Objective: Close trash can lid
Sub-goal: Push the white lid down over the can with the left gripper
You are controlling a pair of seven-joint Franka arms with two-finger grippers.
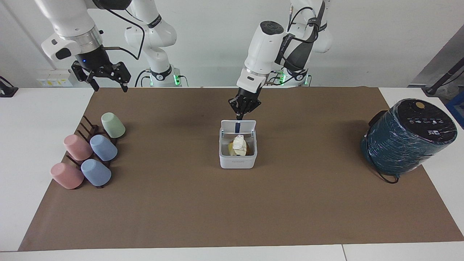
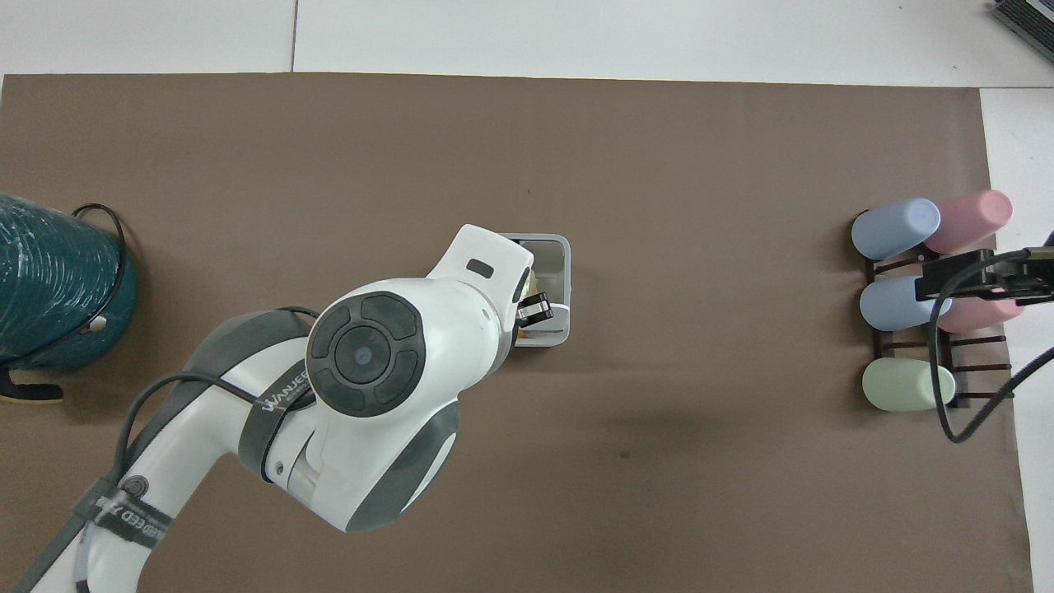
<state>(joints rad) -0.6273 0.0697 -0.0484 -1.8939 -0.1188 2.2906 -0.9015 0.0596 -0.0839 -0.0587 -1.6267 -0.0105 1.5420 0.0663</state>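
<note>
The small white trash can (image 1: 237, 159) stands at the middle of the brown mat, with crumpled white paper (image 1: 239, 143) and yellow scraps inside. Its lid (image 1: 238, 127) is hinged at the side nearer the robots, blue stripe showing, and leans partway over the opening. My left gripper (image 1: 239, 116) is shut, its tip at the lid's top edge. In the overhead view the left arm covers most of the can (image 2: 561, 272), and the left gripper (image 2: 535, 307) shows beside it. My right gripper (image 1: 108, 85) is open and empty, waiting high up at the right arm's end (image 2: 972, 276).
A dark teal cylindrical appliance (image 1: 407, 136) with a black cord stands at the left arm's end of the mat (image 2: 58, 284). A dark rack with several pastel cups (image 1: 88, 152) lies at the right arm's end (image 2: 906, 296).
</note>
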